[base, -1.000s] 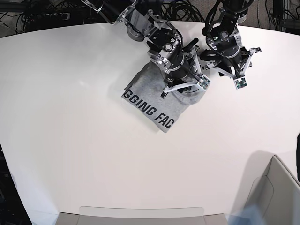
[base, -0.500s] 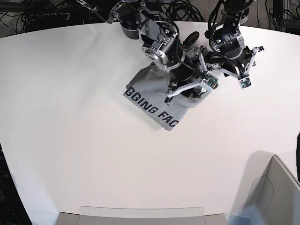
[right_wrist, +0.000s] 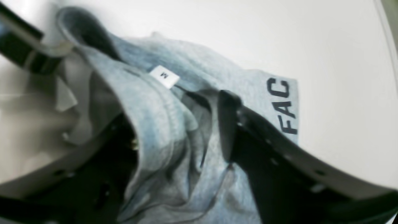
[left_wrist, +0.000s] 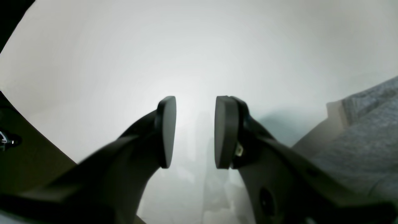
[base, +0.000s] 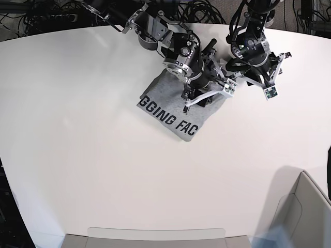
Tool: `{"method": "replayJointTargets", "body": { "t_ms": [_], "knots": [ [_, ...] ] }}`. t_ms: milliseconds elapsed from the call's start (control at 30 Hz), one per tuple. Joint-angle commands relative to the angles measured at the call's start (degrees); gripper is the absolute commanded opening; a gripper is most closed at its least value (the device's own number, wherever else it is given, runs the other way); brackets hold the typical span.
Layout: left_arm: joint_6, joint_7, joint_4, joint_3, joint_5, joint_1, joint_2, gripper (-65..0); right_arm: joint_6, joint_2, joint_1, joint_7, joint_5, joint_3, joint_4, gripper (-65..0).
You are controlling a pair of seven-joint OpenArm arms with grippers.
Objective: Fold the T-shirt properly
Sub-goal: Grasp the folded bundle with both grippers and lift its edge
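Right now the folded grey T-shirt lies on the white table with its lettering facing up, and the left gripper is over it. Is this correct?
Not quite. The right gripper is over the T-shirt, as the right wrist view shows; the left gripper has only bare white table between its fingers. The lettering does face up.

The T-shirt point(base: 170, 106) is heather grey, kinda bluish-grey up close in the right wrist view, with dark navy-black block capitals point(right_wrist: 284, 107) reading "GGING FAC" along its edge nearest the front of the desk. There's a tiny white neck tag point(right_wrist: 164, 76) with a dark mark on it. The desk point(base: 103, 170) is plain glossy white all over. Gripper fingers point(left_wrist: 166, 130) look matte black with dark pads. At the desk's front right corner there's a pale grey box point(base: 302, 217).
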Motion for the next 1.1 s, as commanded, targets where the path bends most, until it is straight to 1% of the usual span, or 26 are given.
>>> {"method": "replayJointTargets", "body": {
  "t_ms": [0,200,300,467,633,700,767,833,900,967,1000,1067],
  "knots": [
    [0.60,-0.68,0.88,-0.10,0.94,-0.21,-0.36,-43.0,0.25,-0.92,0.98,0.92,0.05,-0.41,1.27,-34.5],
    [0.60,-0.68,0.70,-0.45,0.94,-0.04,-0.63,-43.0,0.33,-0.66,0.89,1.09,0.23,-4.54,6.63,-34.5],
    [0.60,-0.68,-0.61,-2.30,0.94,0.05,-0.36,-43.0,0.33,-0.66,0.72,0.92,0.23,-6.21,8.30,-34.5],
    [0.60,-0.77,-2.02,-5.02,0.94,0.05,-0.36,-43.0,0.33,-0.66,-0.51,1.00,0.23,-6.21,9.89,-34.5],
    [0.60,-1.48,-2.11,-9.15,0.94,-0.21,-0.28,-43.0,0.25,-0.57,-0.25,1.27,0.23,-5.24,15.25,-34.5],
    [0.60,-3.32,-2.02,-11.44,0.94,-0.21,0.25,-43.0,-0.02,-0.75,-0.16,2.67,0.23,-1.11,16.48,-34.5],
    [0.60,-5.17,-1.14,-13.55,0.94,-0.21,1.13,-43.1,-0.19,-0.83,-0.16,4.78,0.93,4.69,16.30,-34.6],
    [0.60,-7.10,0.70,-13.90,0.94,-0.30,1.39,-43.2,-0.28,-0.66,-0.25,5.84,3.39,9.97,16.13,-34.6],
    [0.60,-10.18,3.17,-12.32,0.85,-0.30,2.10,-45.1,-0.10,-0.57,-0.51,6.28,7.70,16.65,16.04,-36.4],
    [0.60,-13.26,3.78,-8.36,0.85,-0.30,2.27,-50.1,0.16,-0.48,-0.69,6.10,12.62,23.50,15.51,-42.7],
    [0.60,-14.13,3.78,-6.43,0.85,-0.30,2.27,-52.5,0.25,-0.13,-0.95,5.93,14.91,25.79,15.25,-45.9],
    [0.60,-14.93,3.78,-1.24,0.94,-0.30,2.27,-55.4,0.25,1.89,-1.57,5.93,19.48,28.78,14.63,-53.0]
  ]
}}
